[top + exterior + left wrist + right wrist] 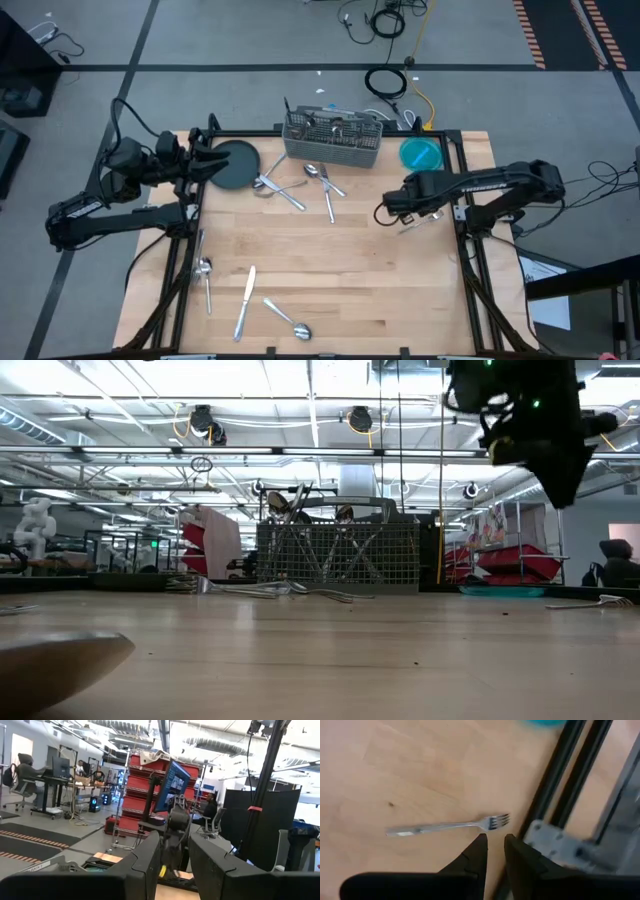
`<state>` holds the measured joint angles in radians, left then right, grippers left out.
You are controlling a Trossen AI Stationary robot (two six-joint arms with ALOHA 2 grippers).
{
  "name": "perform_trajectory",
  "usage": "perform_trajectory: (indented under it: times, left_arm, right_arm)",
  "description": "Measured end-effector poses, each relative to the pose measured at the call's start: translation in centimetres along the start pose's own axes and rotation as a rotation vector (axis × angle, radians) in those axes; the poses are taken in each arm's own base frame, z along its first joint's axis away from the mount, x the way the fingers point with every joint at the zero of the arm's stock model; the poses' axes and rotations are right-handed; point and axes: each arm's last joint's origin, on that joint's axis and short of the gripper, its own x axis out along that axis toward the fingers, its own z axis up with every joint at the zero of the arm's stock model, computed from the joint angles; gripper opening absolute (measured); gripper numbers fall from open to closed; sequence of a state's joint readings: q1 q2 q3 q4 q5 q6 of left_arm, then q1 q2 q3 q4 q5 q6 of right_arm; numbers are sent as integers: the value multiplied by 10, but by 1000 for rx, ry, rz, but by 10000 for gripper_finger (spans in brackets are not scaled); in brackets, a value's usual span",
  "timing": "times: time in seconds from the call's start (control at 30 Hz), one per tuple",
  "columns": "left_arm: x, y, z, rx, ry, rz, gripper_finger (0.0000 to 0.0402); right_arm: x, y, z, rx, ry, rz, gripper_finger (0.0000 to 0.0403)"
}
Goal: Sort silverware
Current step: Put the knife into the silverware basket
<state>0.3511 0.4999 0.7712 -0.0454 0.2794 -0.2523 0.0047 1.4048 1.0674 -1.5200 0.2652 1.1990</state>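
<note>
The right gripper hangs above the table near its right edge, roughly halfway along that edge. Its fingers stand narrowly apart with a slim gap between them and nothing in it.

A fork lies flat on the bare wood just beside the right frame rail, just ahead of the fingertips in the right wrist view and not touching them. Its tines point toward the rail and its handle runs away toward the table's middle. In the high view the same fork shows just below the gripper.

Handling, as a judgement: the fork is light, rigid and smooth metal, lying very low on the surface, so it is liable to slip or pivot when pinched. The best hold is across the handle, near the middle of its length, with the fingers straddling the narrow width. The tines sit too close to the rail to be a sound place to grip.

The remaining silverware is scattered near the back edge in front of the mesh caddy, with more pieces near the front-left corner.

The left gripper waits over the back-left corner beside the dark plate, fingers apart and empty.
</note>
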Motion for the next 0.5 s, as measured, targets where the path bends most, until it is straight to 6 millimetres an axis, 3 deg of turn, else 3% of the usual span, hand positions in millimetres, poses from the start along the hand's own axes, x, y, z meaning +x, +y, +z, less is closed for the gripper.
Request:
perform_trajectory:
  times: [0.13, 0.23, 0.33, 0.5]
  left_arm:
    - [0, 0, 0, -19, -2, 0, 109]
    - [0, -1, -1, -123, 24, -44, 109]
    - [-1, -6, -12, -216, 177, -186, 109]
    - [-9, -14, -46, -306, 534, -257, 108]
  right_arm:
    - [26, 14, -6, 116, 7, 25, 62]
    - [38, 39, -7, 58, 17, 277, 63]
    - [39, 63, -12, -33, -16, 528, 57]
    - [35, 77, -28, -102, -86, 593, 42]
